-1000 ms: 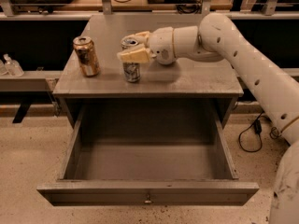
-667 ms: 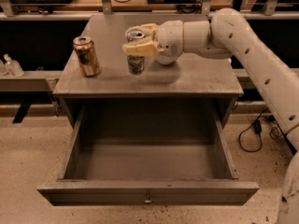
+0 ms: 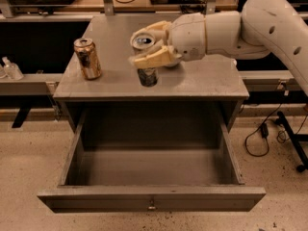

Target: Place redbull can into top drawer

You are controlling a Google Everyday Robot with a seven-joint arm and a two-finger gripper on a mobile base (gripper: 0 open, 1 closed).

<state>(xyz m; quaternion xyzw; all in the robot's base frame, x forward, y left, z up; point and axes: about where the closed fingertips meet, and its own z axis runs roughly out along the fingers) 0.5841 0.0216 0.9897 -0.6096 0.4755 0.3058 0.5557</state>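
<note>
Grey cabinet top (image 3: 202, 78) carries a golden-brown can (image 3: 87, 58) at left. Right of it, the redbull can (image 3: 147, 76) stands near-upright above the cabinet top, long axis vertical, silver top upward. The gripper (image 3: 142, 46) is clenched around its upper half. Expect a light, thin-walled, slick body; hold at mid-height with moderate force. The top drawer (image 3: 192, 198) is open below.

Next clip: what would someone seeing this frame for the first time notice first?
The white arm reaches in from the right, its hand closed around the redbull can at the middle of the grey cabinet top. Below, the top drawer stands pulled wide open toward the camera. A golden-brown can stands apart near the top's left edge.
</note>
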